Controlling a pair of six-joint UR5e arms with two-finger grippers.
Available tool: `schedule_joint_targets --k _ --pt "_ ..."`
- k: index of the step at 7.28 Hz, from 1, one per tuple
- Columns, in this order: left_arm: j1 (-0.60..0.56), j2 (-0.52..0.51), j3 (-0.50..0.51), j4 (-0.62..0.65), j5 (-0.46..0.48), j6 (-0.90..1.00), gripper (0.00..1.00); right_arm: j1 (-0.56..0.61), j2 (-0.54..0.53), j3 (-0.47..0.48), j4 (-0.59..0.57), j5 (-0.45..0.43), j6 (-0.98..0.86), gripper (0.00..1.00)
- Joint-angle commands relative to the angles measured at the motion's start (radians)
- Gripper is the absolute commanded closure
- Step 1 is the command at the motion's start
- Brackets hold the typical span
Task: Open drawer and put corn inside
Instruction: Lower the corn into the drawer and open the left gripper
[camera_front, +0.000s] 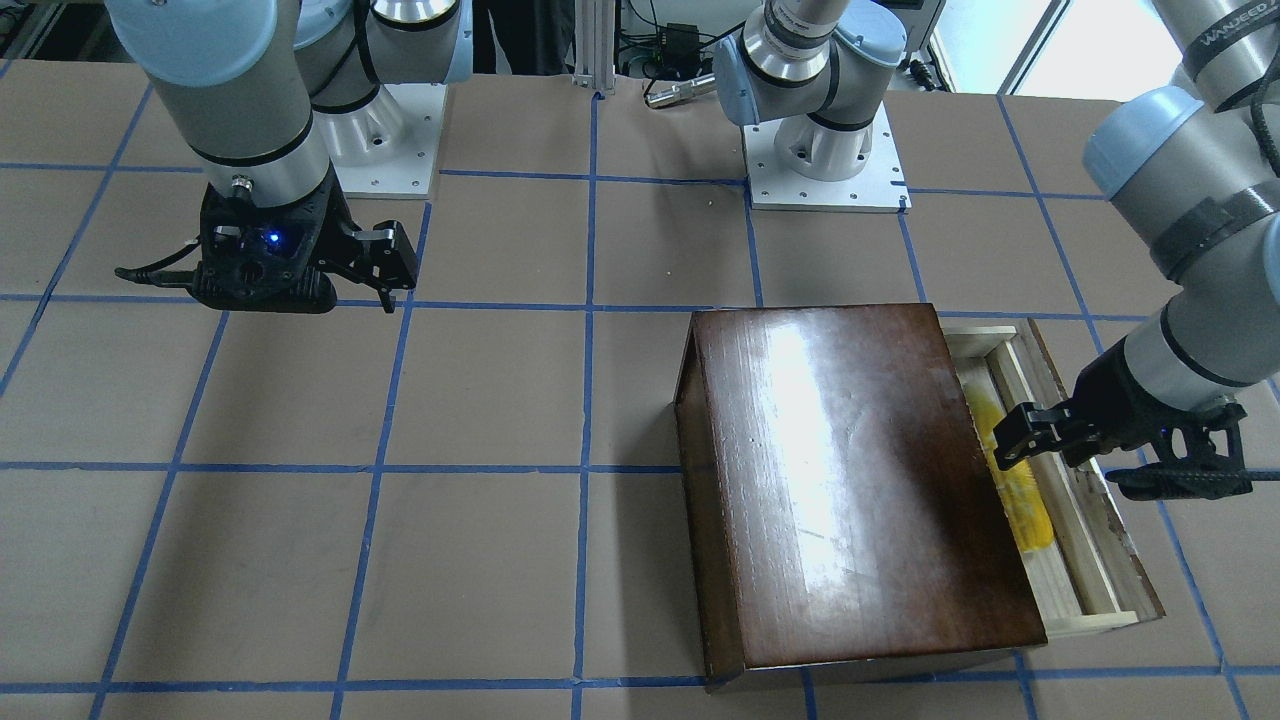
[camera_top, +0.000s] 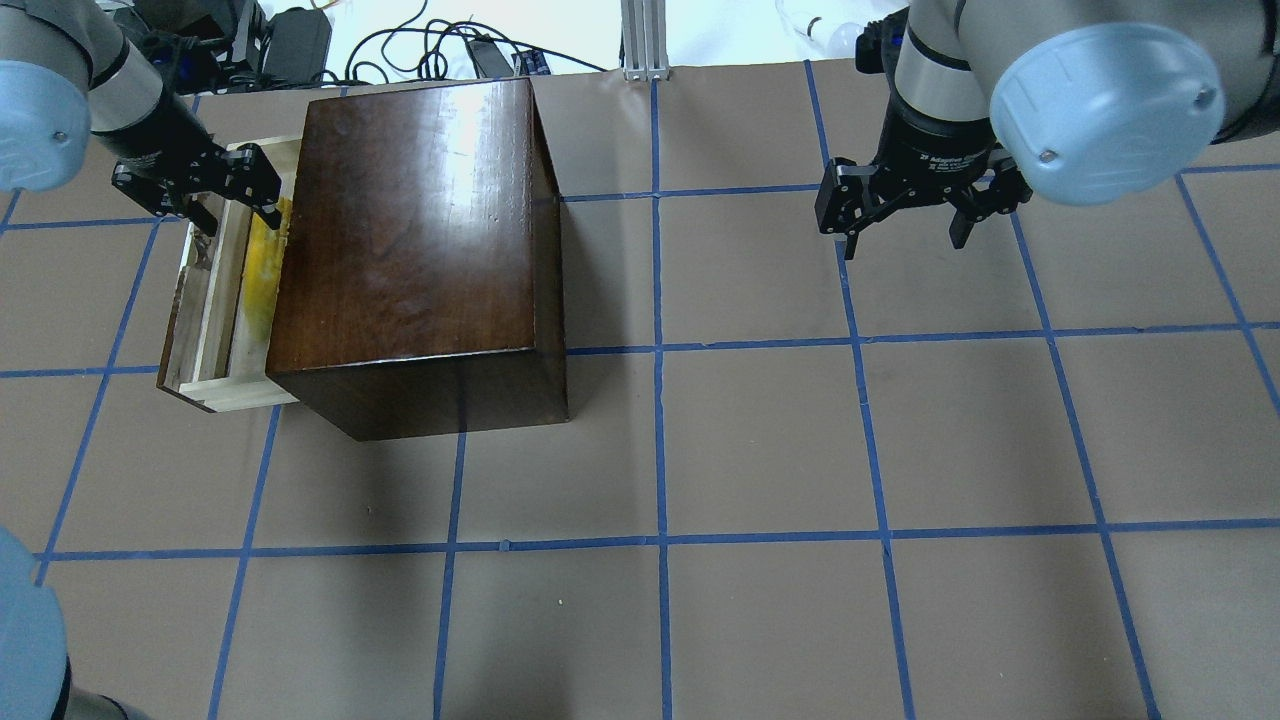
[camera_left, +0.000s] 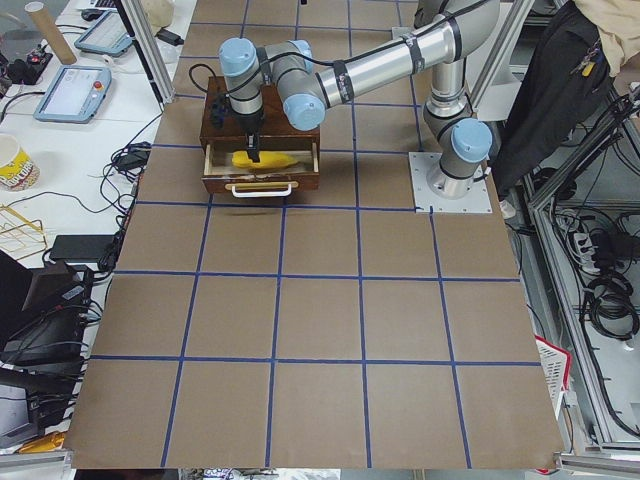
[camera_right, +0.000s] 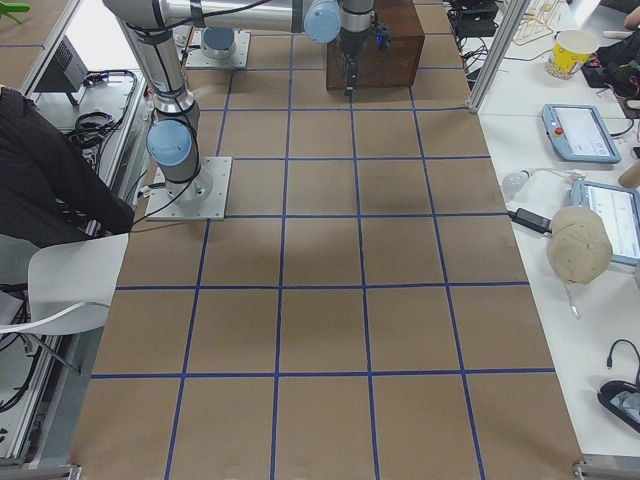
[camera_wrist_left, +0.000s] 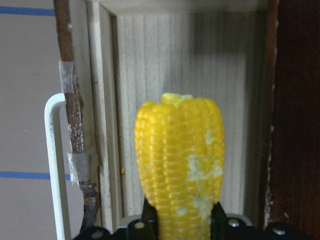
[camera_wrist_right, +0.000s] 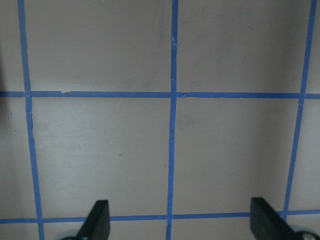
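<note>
The glossy dark-brown box (camera_front: 850, 480) (camera_top: 410, 230) stands with its drawer (camera_front: 1080, 560) (camera_top: 205, 320) pulled out sideways. The yellow corn (camera_front: 1030, 510) (camera_top: 262, 280) lies lengthwise inside the drawer's pale tray. My left gripper (camera_front: 1003, 445) (camera_top: 235, 215) hangs above the drawer over the corn's near end. In the left wrist view the corn (camera_wrist_left: 180, 150) sits between the two fingers (camera_wrist_left: 148, 219), which are opening. My right gripper (camera_front: 388, 280) (camera_top: 903, 240) hangs open and empty above bare table; its fingertips (camera_wrist_right: 97, 220) stand wide apart.
The drawer's white wire handle (camera_wrist_left: 52, 165) is on its chipped front panel, which faces the table's left end (camera_left: 260, 189). Both arm bases (camera_front: 825, 160) are bolted near the robot's edge. Blue tape lines grid the brown table top (camera_top: 760, 440).
</note>
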Motion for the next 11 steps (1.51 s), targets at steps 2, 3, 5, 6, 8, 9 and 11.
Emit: schedule_joint_targets --k 2,3,5,6,8,9,11 --pt "0.000 0.027 0.013 -0.010 0.000 0.002 0.00 0.000 0.000 0.000 0.000 0.000 0.000 0.00" --pt "-0.011 0.036 0.015 -0.013 0.002 0.000 0.00 0.000 -0.001 0.000 0.000 0.000 0.000 0.00" --pt "-0.061 0.087 0.016 -0.028 0.003 -0.030 0.00 0.000 -0.001 0.000 0.000 0.000 0.000 0.00" --pt "-0.100 0.113 0.015 -0.039 0.003 -0.096 0.00 0.000 -0.001 0.000 0.000 0.000 0.000 0.00" --pt "-0.167 0.163 0.015 -0.107 0.003 -0.174 0.00 0.000 -0.001 0.000 0.000 0.002 0.000 0.00" --pt "-0.215 0.182 0.013 -0.134 0.035 -0.211 0.00 0.000 -0.001 0.000 -0.001 0.002 0.000 0.00" --pt "-0.305 0.226 0.016 -0.154 0.066 -0.216 0.00 0.000 -0.001 0.000 0.000 0.002 0.000 0.00"
